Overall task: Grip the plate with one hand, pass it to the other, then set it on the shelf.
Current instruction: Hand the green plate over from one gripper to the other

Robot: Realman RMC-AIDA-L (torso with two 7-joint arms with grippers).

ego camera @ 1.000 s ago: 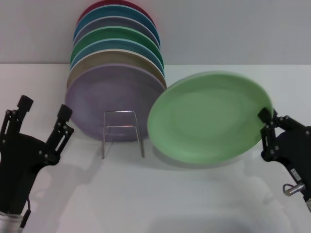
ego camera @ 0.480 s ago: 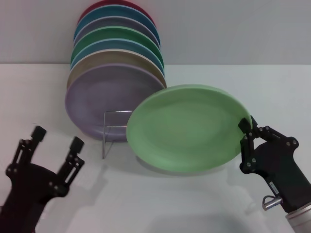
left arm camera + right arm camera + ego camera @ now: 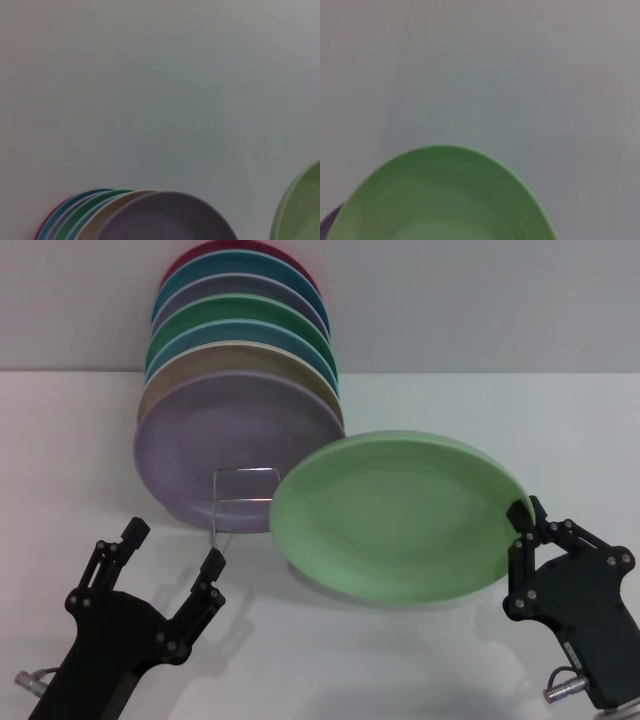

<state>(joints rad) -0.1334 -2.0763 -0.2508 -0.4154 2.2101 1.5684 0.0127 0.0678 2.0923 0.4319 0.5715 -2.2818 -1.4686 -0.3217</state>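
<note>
Right gripper (image 3: 527, 520) jaws clamped on unmarked plate (image 3: 395, 515) rim, left gripper (image 3: 172, 545) jaws spread — empty

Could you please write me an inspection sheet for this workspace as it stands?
Surface: white table, bare in front.
Job's things: plate held tilted at its rim by the right claw; rack behind it, front slot free.
Clutter: stack of coloured plates standing in the rack, lavender one foremost.
Grippers: right claw shut on plate; left claw open, low, apart from plate.
Cables: short ones at both claws.
Surroundings: plain grey wall.
</note>
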